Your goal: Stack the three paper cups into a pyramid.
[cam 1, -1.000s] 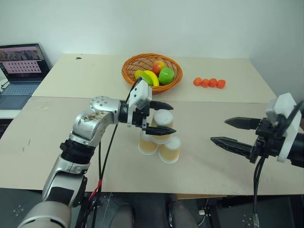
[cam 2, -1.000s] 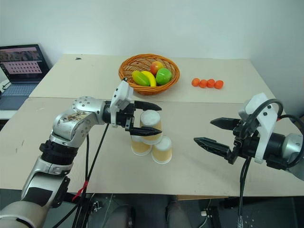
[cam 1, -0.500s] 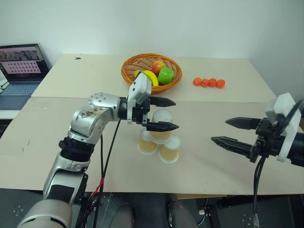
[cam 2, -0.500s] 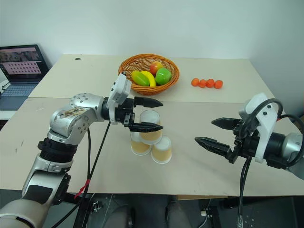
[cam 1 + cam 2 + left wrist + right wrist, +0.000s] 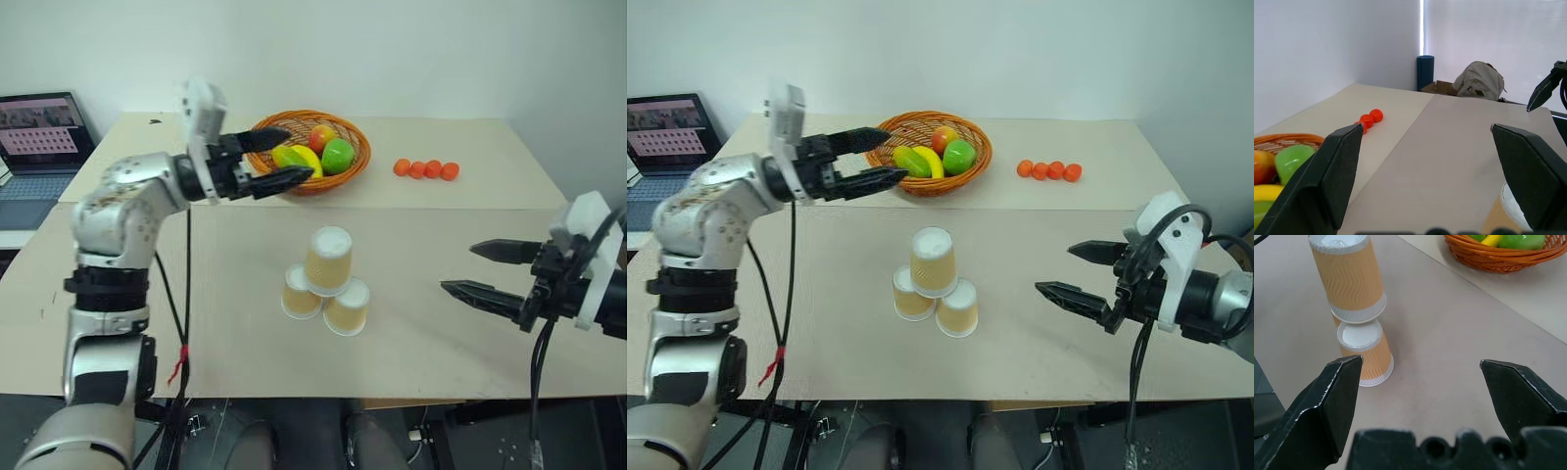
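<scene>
The three paper cups stand upside down as a pyramid in the middle of the table. The top cup (image 5: 328,258) rests on the left lower cup (image 5: 299,293) and the right lower cup (image 5: 348,307). My left gripper (image 5: 301,152) hangs open and empty, raised above the table in front of the basket, well apart from the cups. My right gripper (image 5: 458,266) is open and empty to the right of the pyramid. In the right wrist view the top cup (image 5: 1349,279) sits above a lower cup (image 5: 1364,353), beyond the spread fingers (image 5: 1327,401).
A wicker basket (image 5: 361,162) of fruit stands behind the pyramid. Several small orange fruits (image 5: 421,168) lie in a row at the back right. A laptop (image 5: 41,137) sits off the table's left edge. A seam runs across the table behind the cups.
My left gripper, which stood open around the top cup, has pulled away upward and to the left. The pyramid stands free. The right arm has not moved.
</scene>
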{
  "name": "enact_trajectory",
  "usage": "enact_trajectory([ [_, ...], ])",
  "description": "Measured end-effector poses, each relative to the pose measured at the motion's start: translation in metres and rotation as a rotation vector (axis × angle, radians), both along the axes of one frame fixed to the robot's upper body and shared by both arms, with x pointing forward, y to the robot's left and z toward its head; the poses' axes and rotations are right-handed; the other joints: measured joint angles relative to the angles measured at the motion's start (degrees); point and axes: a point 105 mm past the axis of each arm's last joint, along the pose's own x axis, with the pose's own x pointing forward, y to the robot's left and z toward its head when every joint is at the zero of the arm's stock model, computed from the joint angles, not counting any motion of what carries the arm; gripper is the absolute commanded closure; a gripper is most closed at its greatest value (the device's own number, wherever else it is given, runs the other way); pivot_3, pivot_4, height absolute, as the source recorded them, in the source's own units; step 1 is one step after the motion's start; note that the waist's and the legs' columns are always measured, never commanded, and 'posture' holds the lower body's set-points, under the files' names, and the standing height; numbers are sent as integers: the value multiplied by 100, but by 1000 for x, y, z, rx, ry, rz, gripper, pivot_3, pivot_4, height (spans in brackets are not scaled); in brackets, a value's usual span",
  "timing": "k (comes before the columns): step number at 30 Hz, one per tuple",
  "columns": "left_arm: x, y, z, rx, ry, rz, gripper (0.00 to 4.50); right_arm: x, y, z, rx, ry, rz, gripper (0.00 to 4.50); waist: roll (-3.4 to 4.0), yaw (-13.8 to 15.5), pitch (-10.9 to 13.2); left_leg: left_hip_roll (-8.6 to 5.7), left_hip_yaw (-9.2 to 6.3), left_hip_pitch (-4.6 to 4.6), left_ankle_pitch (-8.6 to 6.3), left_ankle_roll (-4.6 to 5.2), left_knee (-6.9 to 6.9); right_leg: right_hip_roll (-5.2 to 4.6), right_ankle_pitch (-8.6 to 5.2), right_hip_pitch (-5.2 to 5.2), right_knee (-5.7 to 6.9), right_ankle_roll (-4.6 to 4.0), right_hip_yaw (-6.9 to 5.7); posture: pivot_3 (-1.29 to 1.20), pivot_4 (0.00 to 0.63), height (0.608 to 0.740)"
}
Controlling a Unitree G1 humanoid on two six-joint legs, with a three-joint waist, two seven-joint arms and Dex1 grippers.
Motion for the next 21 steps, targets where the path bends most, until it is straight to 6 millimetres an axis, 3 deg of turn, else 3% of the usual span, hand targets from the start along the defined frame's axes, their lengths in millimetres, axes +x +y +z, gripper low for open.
enact_trajectory([
  [4, -6, 14, -22, 43, 49, 20, 49, 0, 2, -6, 23, 10, 21, 0, 0, 19, 0, -1, 0, 1, 0, 0, 0, -1, 0, 1, 1, -1, -1, 0, 150, 734],
  [13, -32, 35, -107, 356, 119, 45, 49, -13, 1, -41, 44, 136, 60, 0, 0, 70, 0, 0, 5, 12, 0, 0, -1, -2, 1, 10, -1, -4, 0, 0, 150, 734],
  [17, -40, 37, -121, 392, 136, 28, 49, -13, -7, -45, 67, 136, 41, 0, -9, 88, 5, 4, 5, 40, -1, -1, -1, -1, -3, 39, -4, -3, -3, 0, 150, 734],
  [21, -40, 35, -117, 396, 93, 29, 49, -9, -13, -46, 65, 113, 16, 0, -9, 88, 4, 4, 6, 48, -1, -1, -5, -1, -5, 45, -6, -3, -2, 0, 150, 734],
])
